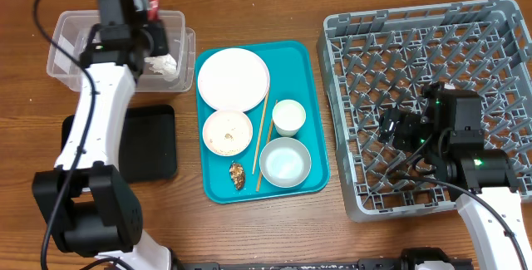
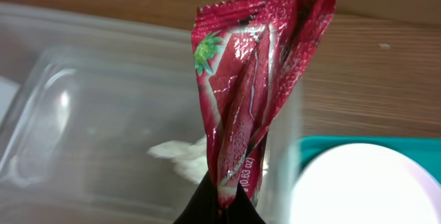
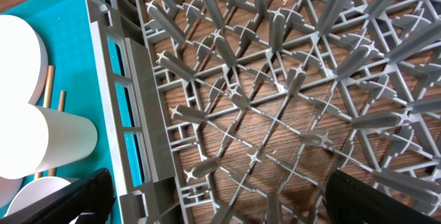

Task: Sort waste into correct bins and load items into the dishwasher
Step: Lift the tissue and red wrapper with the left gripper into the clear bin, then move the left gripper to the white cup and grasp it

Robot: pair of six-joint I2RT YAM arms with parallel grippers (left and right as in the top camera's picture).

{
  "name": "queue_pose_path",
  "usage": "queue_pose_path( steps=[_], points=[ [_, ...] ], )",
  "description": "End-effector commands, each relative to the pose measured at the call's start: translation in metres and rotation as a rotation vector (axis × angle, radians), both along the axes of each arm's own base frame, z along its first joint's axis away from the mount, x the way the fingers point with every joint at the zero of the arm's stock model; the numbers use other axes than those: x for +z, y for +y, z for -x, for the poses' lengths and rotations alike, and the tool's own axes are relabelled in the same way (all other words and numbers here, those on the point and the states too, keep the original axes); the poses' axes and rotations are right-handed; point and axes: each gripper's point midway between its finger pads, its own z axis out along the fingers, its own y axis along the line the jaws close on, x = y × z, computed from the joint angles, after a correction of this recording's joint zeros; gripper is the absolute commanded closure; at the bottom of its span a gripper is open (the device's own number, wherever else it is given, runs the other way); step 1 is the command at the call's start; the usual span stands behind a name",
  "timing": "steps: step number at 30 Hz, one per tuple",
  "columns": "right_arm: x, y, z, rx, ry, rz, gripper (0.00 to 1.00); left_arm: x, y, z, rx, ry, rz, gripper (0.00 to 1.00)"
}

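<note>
Red wrapper (image 2: 248, 93) hangs pinched in my left gripper (image 2: 222, 207) over the clear tub (image 1: 60, 22), to drop beside the tissue (image 1: 162, 66); my right gripper (image 3: 231, 200) hovers spread above the dish rack (image 3: 134, 120).

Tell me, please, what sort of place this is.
Probably a tabletop dish-clearing station, perhaps a test setup: a grey dish rack, a teal tray of used dishes, and a clear plastic tub.
</note>
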Motion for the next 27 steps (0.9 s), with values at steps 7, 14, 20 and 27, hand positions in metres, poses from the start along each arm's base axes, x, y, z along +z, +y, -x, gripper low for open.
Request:
queue_pose_path(
  steps=[7, 14, 20, 27],
  points=[
    [0.0129, -0.0003, -0.0044, -0.005, -0.037, -0.008, 0.00, -0.0271, 0.0236, -0.0035, 0.106, 0.041, 0.041, 0.76],
    [0.0129, -0.0003, -0.0044, -0.005, -0.037, -0.008, 0.00, -0.0258, 0.0238, -0.0049, 0.106, 0.034, 0.040, 0.56],
    [0.0129, -0.0003, -0.0044, -0.005, -0.037, -0.008, 0.00, -0.0261, 0.0236, -0.0047, 0.105, 0.035, 0.041, 0.51],
    [0.0129, -0.0003, -0.0044, -0.005, -0.037, -0.008, 0.00, -0.0269, 0.0173, -0.0047, 0.088, 0.039, 0.051, 0.48]
  ],
)
